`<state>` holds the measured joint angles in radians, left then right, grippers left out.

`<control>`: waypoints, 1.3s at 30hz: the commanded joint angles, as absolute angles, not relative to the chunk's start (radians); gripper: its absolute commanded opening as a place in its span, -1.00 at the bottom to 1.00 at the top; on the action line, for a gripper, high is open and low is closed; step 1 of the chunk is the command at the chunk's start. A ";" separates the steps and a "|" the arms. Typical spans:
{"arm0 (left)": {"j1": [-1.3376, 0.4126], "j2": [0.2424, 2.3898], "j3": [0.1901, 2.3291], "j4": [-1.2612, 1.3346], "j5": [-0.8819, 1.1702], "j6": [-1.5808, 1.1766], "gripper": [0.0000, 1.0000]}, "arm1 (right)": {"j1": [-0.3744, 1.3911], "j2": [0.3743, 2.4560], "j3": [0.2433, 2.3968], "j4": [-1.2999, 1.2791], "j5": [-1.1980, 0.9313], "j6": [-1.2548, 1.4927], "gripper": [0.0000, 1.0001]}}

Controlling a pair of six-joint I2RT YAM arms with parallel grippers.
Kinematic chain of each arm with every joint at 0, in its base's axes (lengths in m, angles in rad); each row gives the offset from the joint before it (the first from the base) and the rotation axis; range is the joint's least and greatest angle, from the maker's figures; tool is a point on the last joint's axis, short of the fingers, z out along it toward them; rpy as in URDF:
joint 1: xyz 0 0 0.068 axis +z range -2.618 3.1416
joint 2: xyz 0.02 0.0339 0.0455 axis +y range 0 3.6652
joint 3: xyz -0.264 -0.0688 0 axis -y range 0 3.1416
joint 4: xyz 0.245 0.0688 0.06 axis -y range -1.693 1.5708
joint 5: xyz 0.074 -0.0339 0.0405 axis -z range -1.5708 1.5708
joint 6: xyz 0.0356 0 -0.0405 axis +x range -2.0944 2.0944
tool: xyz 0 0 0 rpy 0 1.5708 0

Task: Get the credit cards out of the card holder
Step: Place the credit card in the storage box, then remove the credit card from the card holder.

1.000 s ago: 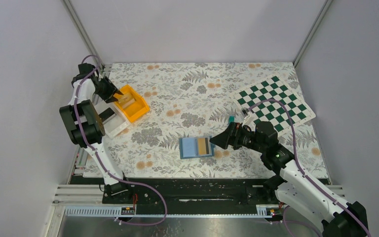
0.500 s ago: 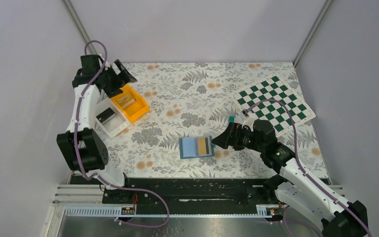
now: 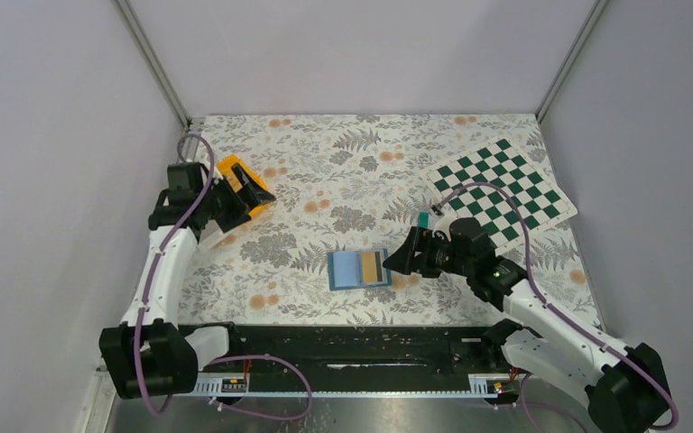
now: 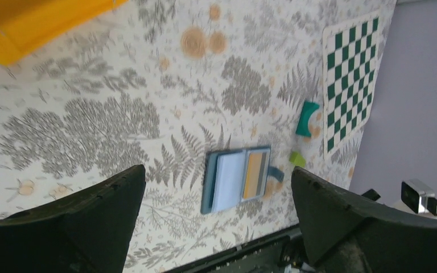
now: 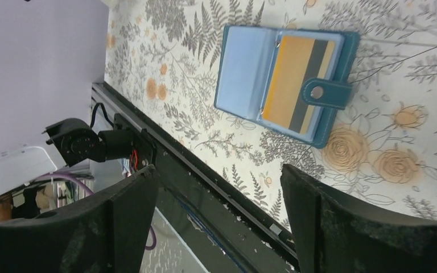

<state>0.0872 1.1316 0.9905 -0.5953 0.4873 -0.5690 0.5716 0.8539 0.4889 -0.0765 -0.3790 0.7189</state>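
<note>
The blue-teal card holder [image 3: 359, 268] lies open on the floral cloth, its snap strap [image 5: 324, 94] folded over the right edge. An orange-tan credit card [image 5: 299, 79] with a dark stripe sits in its right-hand pocket. The left-hand pocket [image 5: 244, 65] shows pale blue. My right gripper [image 3: 399, 257] hovers just right of the holder, open and empty [image 5: 219, 187]. Over by the orange bin [image 3: 228, 166] my left gripper [image 3: 251, 191] is spread wide with nothing in it [image 4: 217, 170]. It looks down on the holder [image 4: 236, 179] from afar.
A small teal piece [image 4: 306, 118] and a lime-green piece [image 4: 297, 158] lie on the cloth right of the holder. The green checkerboard mat [image 3: 501, 185] is at the back right. The black front rail [image 5: 205, 170] runs close to the holder.
My left arm has swung from behind the bins toward the middle, and its jaws have opened wide. My right gripper stays beside the holder, its jaws slightly narrower.
</note>
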 commanded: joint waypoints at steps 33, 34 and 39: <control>-0.642 1.383 0.571 0.231 0.422 -0.838 0.04 | 0.631 1.502 0.628 0.186 -0.219 0.673 0.04; -0.646 1.400 0.577 0.233 0.416 -0.836 0.03 | 0.632 1.510 0.623 0.189 -0.219 0.674 0.03; -0.665 1.474 0.597 0.260 0.385 -0.834 -0.08 | 0.632 1.532 0.602 0.199 -0.219 0.682 -0.04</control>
<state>-0.6506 1.4307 0.5514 0.1741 0.4400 -0.8326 0.6350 1.5150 0.6220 0.1787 -0.2508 0.6979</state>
